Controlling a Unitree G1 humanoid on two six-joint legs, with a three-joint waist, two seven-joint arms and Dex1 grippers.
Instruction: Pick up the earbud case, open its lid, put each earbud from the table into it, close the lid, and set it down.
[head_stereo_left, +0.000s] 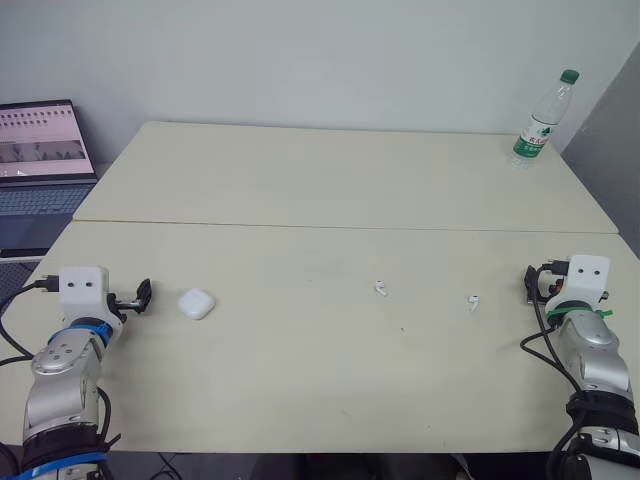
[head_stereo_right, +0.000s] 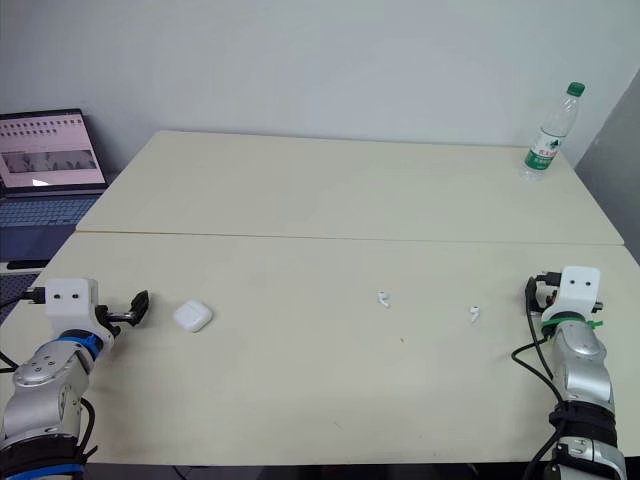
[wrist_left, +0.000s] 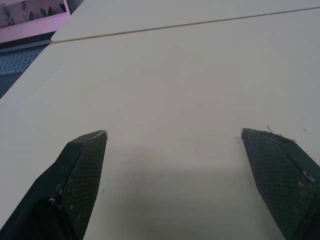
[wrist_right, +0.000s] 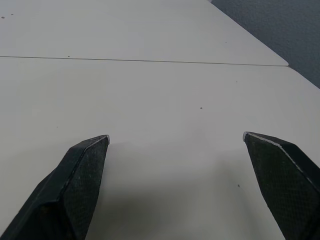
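Left hand (wrist_left: 172, 135), right hand (wrist_right: 176, 136) spread; one case (head_stereo_left: 197, 303), two earbuds (head_stereo_left: 381, 289) (head_stereo_left: 473, 301).

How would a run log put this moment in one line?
earbud case: closed, near left claw | middle earbud, right earbud: loose on table | left claw: open, empty | right claw: open, empty

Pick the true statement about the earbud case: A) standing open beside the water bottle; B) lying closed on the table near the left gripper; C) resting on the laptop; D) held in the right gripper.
B: the earbud case lies shut on the table, a short gap from the open left gripper.
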